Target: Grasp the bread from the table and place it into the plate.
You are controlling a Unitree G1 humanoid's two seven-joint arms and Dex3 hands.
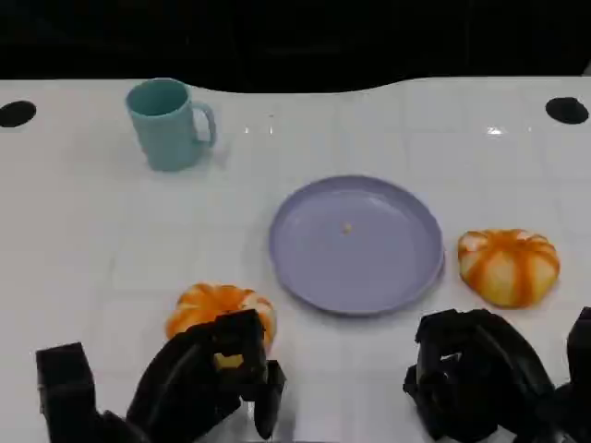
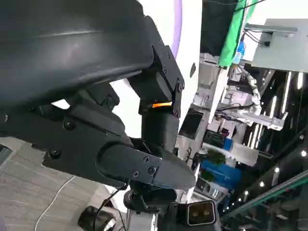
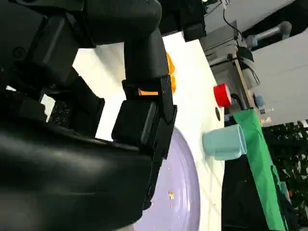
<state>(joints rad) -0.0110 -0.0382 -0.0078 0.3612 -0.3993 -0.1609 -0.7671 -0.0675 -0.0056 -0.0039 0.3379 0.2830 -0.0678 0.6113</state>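
While your left robot hand [image 1: 208, 378] curls over the near edge of one orange bread [image 1: 222, 311] at 7 o'clock from the purple plate [image 1: 356, 244], you cannot tell if it grips. Your right robot hand [image 1: 476, 374] sits curled and empty; another bread [image 1: 509, 266] lies at 3 o'clock. A teal mug [image 1: 169, 124] stands at 10 o'clock on the white surface [image 1: 83, 240].

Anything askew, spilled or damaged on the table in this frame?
Nothing major. The plate carries a small crumb near its middle. The mug stands upright, and both orange breads look whole, lying on the table on either side of the plate.
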